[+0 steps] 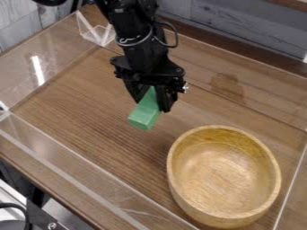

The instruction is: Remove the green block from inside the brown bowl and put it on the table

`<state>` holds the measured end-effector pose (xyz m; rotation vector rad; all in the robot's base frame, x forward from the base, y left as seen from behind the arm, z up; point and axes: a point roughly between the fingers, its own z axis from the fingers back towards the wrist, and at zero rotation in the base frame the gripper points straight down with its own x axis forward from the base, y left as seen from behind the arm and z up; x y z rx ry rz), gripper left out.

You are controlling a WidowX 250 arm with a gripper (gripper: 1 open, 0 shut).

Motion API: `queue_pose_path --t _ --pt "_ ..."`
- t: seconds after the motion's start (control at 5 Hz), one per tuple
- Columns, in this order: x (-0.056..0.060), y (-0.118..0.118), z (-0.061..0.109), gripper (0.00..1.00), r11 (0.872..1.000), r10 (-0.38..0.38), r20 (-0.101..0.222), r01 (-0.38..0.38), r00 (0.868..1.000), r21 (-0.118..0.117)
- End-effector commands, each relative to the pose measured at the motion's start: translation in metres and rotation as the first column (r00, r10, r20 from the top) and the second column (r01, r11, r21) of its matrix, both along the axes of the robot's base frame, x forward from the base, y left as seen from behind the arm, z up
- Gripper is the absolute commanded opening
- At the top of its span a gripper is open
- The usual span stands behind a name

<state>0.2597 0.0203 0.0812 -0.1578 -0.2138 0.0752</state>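
**No readable text**

No lettering, label, brand, number or sign can be read anywhere in the view: none on the green block (145,112), the brown bowl (224,172), the bench (84,108) or the robot arm (132,27).

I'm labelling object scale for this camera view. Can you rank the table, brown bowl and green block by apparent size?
1. table
2. brown bowl
3. green block, partly hidden by the gripper

The brown bowl (224,175) at the lower right was seen as light wood with fine grain lines. The table (84,108) looked like darker streaked wood. The green block (145,114) was plain and matt. The clear walls (54,148) were shiny plastic.
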Motion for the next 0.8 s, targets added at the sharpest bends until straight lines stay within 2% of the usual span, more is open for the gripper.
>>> queue_pose_path --t 0.0,0.6 --pt "0.0043 0.0037 0.0057 0.00 1.000 0.014 0.036 -0.014 0.999 0.001" --pt "0.0042 0.0028 -0.0002 0.00 1.000 0.018 0.038 -0.018 0.999 -0.011"
